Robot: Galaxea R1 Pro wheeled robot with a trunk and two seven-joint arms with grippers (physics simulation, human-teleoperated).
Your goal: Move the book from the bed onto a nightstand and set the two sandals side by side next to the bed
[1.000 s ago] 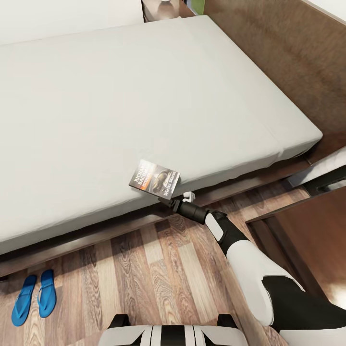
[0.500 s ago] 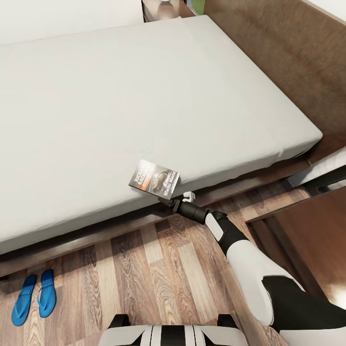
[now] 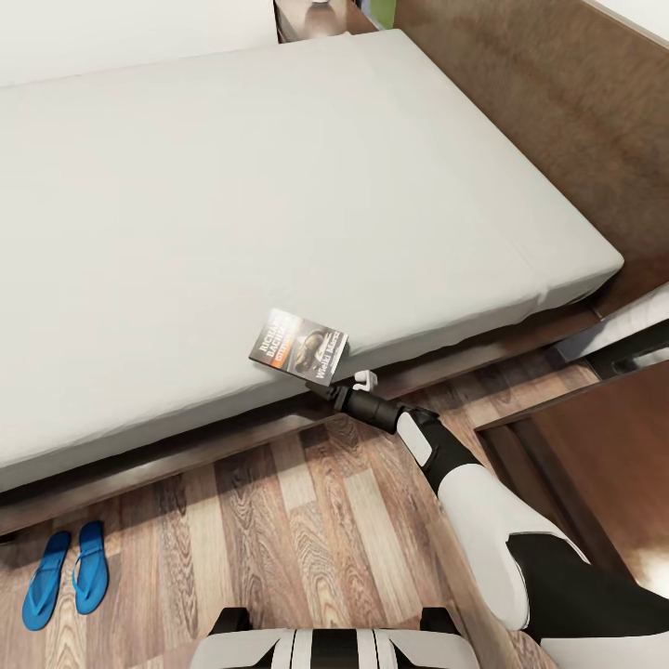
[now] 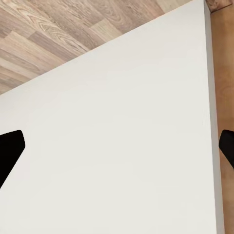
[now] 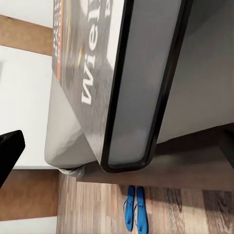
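The right claw is wide open around the near edge of the book — not clamped, its fingers in view at both sides — at the bed edge. The sandals lie paired on the floor, well apart from it.

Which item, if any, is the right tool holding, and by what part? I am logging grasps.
None yet: the book lies at the bed edge; the right tool is wide open around it.

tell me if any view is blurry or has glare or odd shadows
Head view: sharp and evenly lit, soft shadow under the bed edge, faint sheen on the wood at lower right. Right wrist view: the book is so close that its lettering blurs. Left wrist view: flat, nearly shadowless light.
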